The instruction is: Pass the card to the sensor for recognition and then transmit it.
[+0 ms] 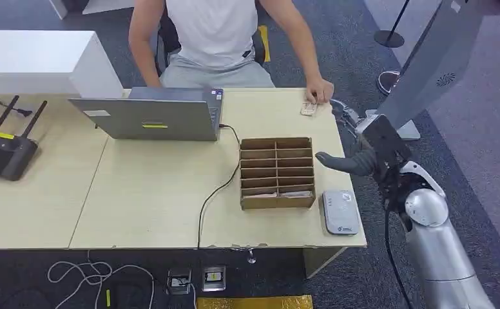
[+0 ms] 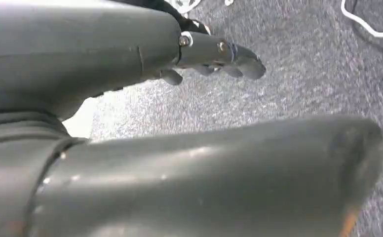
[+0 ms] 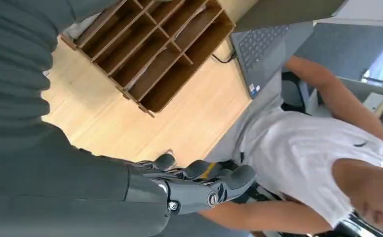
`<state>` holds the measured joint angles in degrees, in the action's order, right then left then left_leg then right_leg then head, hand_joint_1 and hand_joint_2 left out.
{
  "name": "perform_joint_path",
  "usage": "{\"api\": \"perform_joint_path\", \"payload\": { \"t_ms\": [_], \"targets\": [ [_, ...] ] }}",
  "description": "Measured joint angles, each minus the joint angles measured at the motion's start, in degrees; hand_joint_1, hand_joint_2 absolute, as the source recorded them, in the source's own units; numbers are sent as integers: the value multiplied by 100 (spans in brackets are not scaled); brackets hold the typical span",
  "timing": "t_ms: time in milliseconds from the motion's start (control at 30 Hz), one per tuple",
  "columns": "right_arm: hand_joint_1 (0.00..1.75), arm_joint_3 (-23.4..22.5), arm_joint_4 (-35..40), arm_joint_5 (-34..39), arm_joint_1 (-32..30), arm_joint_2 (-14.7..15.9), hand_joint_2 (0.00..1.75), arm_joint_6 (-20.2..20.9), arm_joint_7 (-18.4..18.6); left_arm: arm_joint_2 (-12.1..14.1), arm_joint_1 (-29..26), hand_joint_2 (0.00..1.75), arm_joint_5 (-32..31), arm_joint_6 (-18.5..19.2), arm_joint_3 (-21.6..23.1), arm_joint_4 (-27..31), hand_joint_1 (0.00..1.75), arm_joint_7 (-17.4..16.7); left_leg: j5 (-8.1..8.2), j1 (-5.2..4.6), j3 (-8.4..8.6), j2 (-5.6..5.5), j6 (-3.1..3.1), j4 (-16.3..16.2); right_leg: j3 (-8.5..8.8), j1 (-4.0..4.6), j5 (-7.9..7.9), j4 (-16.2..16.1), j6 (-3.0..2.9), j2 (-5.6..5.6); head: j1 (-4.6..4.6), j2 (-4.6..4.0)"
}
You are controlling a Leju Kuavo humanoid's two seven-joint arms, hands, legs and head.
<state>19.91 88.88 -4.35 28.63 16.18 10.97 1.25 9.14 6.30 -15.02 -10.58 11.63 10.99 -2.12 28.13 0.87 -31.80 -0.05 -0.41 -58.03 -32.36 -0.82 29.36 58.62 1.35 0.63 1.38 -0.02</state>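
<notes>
- The card [image 1: 308,109], beside the brown divided box [image 1: 277,172], is half covered by the person's hand [image 1: 319,91]; its print is too small to read.
- The right hand [image 1: 354,138], just past the box, shows its own fingertips.
- The left hand [image 2: 214,57] appears blurred over carpet.
- The router [image 1: 2,143], far from the box, is cut by the frame edge.

Counted on the table [image 1: 144,206]: one laptop [image 1: 154,114], one router [image 1: 2,149], one compartmented wooden box [image 1: 277,172], one grey sensor pad [image 1: 340,211], one card [image 1: 308,109] just beyond the right hand [image 1: 357,145]. One person [image 1: 218,38] seated opposite.
</notes>
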Motion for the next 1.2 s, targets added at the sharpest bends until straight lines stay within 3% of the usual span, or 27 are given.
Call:
{"api": "perform_joint_path", "payload": {
  "t_ms": [300, 533, 633, 767, 867, 1200],
  "targets": [
    [0, -107, 959, 20, -289, 227, 175, 85, 70, 9, 6, 0, 0, -4, -83, 0, 0, 59, 0, 0, 1, 1, 0, 0, 0, -1, 0, 0, 0, -2, 0, 0],
    [0, -98, 1387, -539, -499, 378, 175, 446, 291, 26, 7, 0, 20, -17, -122, 0, 0, 118, 0, 0, -1, 1, 0, 1, 1, 0, 0, 0, 0, -2, 0, 0],
    [0, -43, 1483, -1643, -579, 384, 175, 571, 291, 39, 11, 0, 7, -4, -129, 0, 0, 118, 0, 0, -2, 0, 0, 1, 2, 0, 1, 0, -1, 0, 0, 0],
    [0, 251, 1510, -4076, -799, 374, 175, 557, 317, 44, 15, 0, -109, -7, -129, 0, 0, 118, 0, 0, -4, -1, 0, 2, 2, 0, 1, 0, -1, 3, 0, 0],
    [0, 452, 1510, -5103, -1000, 347, 175, 402, 433, 46, 18, 0, -170, -13, -129, 0, 0, 157, 0, 0, -5, -2, 0, 2, 1, 0, 1, 0, -2, 4, 2, 0],
    [0, 848, 1507, -5978, -1375, 236, 175, 201, 487, 42, 25, 0, -201, 0, -129, 0, 0, 168, 0, 0, -6, -2, 0, 2, 0, 0, 2, 0, -3, 3, 0, 0]
  ]
}}
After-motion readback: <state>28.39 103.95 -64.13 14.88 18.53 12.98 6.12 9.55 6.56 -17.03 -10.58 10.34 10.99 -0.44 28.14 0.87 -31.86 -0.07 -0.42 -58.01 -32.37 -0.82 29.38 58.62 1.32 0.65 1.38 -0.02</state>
